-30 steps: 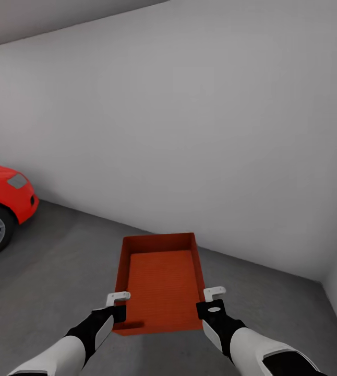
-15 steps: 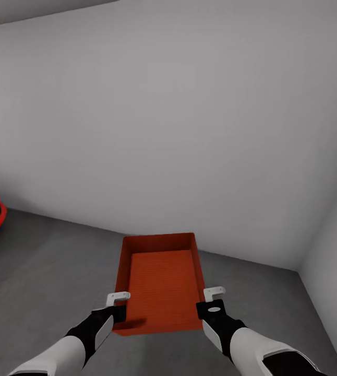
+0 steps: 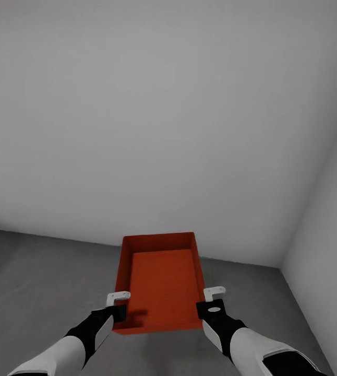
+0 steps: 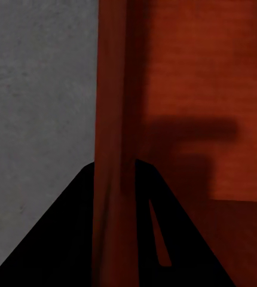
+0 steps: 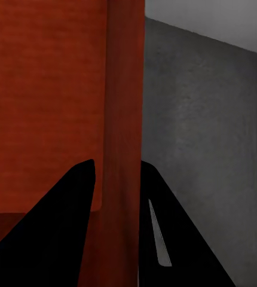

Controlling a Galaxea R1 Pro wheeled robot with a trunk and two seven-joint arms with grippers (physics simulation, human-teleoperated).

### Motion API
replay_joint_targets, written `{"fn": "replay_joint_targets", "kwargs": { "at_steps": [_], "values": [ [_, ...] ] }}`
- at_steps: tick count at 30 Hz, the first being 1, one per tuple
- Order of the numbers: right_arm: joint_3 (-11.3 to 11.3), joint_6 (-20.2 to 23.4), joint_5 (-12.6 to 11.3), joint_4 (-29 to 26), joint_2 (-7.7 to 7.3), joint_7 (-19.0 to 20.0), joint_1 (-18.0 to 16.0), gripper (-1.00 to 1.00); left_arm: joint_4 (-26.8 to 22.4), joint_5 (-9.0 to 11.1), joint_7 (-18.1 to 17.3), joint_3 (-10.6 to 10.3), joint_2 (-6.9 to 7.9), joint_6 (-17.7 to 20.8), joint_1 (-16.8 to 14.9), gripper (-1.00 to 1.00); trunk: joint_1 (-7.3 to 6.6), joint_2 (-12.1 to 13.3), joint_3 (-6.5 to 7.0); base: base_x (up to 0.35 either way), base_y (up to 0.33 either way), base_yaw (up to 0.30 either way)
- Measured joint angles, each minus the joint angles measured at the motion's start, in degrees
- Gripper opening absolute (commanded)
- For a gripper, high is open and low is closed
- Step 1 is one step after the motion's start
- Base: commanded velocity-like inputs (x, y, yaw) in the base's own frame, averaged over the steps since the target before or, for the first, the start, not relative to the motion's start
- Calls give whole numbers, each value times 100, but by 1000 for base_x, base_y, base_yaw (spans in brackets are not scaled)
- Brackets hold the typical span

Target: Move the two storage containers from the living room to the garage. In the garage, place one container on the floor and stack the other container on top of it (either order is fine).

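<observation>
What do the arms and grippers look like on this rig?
Both arms have glossy white forearm shells and black wrist sections. The left gripper and right gripper carry small pale grey brackets. The wrist views render the fingers as black wedges. No cables visible.
</observation>
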Motion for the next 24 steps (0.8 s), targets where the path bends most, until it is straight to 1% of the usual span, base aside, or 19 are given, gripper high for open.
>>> {"fn": "replay_joint_targets", "kwargs": {
  "at_steps": [10,17,20,24],
  "values": [
    [3,3,0,0,0,0,0,-100,6,2,0,1,0,-5,0,-100,1,0,0,225,0,-242],
    [2,16,1,0,0,2,0,-100,9,7,2,-1,0,5,0,-100,1,0,0,170,0,-239],
    [0,26,3,0,1,4,-1,-100,7,17,6,-8,1,16,1,-100,2,0,0,118,0,-132],
    [-5,55,9,-2,1,9,-1,-100,6,11,8,-2,1,41,1,-100,2,1,0,66,0,-40]
  ]
}}
